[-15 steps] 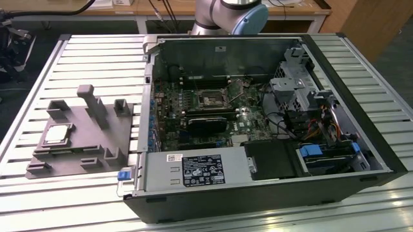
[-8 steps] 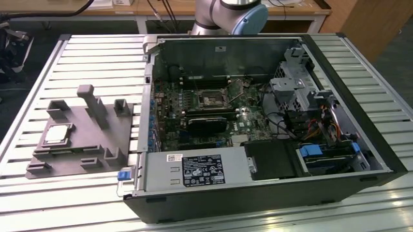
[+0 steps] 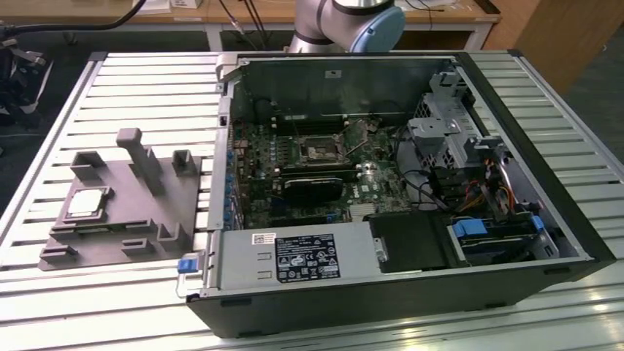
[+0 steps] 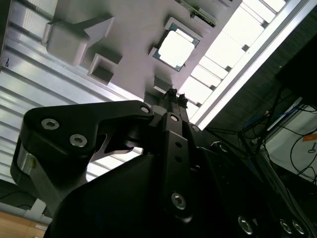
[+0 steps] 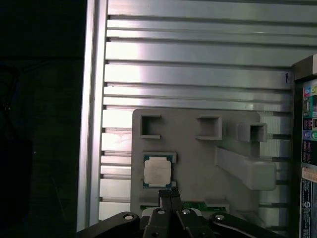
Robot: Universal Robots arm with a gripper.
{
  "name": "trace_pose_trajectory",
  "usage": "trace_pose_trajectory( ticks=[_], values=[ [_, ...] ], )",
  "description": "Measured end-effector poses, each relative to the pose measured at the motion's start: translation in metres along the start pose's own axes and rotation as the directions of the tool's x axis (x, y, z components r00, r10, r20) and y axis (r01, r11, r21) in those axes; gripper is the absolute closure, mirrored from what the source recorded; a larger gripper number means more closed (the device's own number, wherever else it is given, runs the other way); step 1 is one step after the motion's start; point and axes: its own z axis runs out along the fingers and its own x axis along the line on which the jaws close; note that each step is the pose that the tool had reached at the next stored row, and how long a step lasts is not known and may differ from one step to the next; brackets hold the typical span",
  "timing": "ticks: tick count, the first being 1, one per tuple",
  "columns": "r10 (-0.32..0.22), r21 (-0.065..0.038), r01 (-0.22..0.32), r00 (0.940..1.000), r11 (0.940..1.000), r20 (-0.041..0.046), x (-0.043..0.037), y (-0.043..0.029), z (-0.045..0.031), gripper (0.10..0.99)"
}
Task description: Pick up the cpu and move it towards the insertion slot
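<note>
The cpu (image 3: 88,202) is a small silvery square chip lying flat in a recess of the grey fixture plate (image 3: 127,219) at the exterior view's left. It also appears in both wrist views: cpu (image 5: 157,171), cpu (image 4: 176,48). My gripper (image 5: 168,194) hangs well above the plate, its fingertips pressed together with nothing between them, apart from the chip; the gripper (image 4: 174,93) looks the same in the second wrist view. The insertion slot (image 3: 319,151), a dark square socket in a silver frame, sits on the green board inside the open computer case.
The open black computer case (image 3: 546,219) lies on a slatted aluminium table (image 3: 146,80). Inside are a black card (image 3: 312,186), a power supply (image 3: 292,257) and cables. Grey posts (image 3: 131,146) rise from the fixture plate. The arm's base (image 3: 351,22) stands behind the case.
</note>
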Motion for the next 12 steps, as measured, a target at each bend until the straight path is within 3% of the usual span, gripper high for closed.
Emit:
trace_pose_trajectory(
  ticks=[12],
  values=[
    [0.000,0.000,0.000,1.0000,1.0000,0.0002,0.0000,-0.0002,0.0038,0.980]
  ],
)
